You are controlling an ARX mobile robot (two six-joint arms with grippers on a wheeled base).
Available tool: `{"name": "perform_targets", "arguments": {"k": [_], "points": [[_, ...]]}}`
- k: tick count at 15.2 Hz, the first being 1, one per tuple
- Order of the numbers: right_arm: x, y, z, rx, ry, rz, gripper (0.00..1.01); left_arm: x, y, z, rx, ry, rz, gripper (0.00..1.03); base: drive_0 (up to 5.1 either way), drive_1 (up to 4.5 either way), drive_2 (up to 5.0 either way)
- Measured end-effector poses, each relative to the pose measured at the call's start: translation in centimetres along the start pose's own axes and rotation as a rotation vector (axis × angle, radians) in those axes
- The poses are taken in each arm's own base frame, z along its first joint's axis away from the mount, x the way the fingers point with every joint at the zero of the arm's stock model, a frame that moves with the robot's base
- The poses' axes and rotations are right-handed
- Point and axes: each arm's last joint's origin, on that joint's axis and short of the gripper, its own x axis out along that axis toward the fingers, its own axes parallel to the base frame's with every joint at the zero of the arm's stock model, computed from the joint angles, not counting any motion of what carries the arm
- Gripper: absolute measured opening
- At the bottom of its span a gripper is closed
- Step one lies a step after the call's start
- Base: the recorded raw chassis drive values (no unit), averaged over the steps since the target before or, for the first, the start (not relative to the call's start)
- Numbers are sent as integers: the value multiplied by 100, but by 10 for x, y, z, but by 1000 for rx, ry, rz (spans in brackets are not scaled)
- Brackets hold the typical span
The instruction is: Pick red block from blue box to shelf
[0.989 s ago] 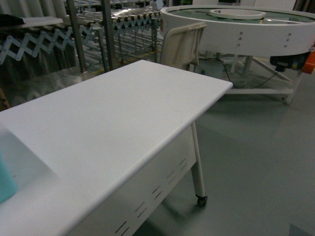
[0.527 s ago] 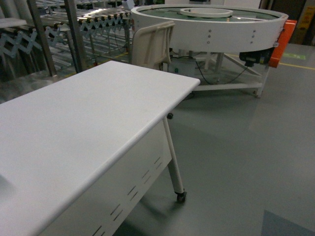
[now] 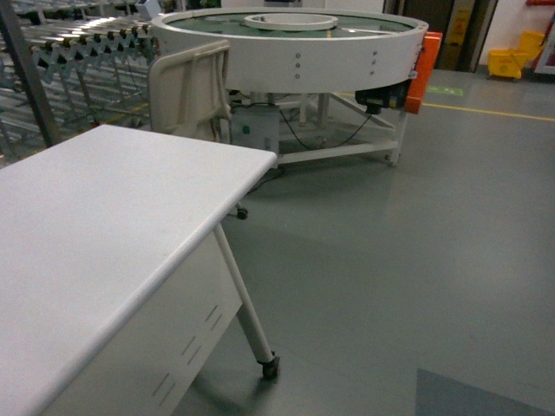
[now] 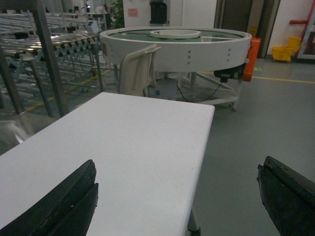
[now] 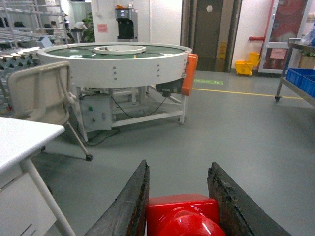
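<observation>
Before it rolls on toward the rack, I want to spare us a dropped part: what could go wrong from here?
The right tool holds the red block only between two fingers, low in the right wrist view; a jolt while driving could shake it loose. The white table sits close on the left, and its corner could catch the open left tool. The round conveyor and the beige chair stand ahead, but there is ample turning room to the right.

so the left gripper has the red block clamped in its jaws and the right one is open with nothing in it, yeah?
No, the sides are swapped. The right wrist view shows the right gripper with its jaws closed on the red block. The left wrist view shows the left gripper open with nothing in it, over the edge of the white table.
</observation>
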Motion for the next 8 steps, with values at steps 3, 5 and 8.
{"name": "perform_targets", "arguments": {"k": [3,5,8], "points": [[0,0,0,0,1,0,29,0,0,0,0,1,0,98,-199,-60,-338],[0,0,0,0,1,0,29,0,0,0,0,2,0,98,-199,-60,-338],[0,0,0,0,1,0,29,0,0,0,0,1,0,98,-199,-60,-338]]}}
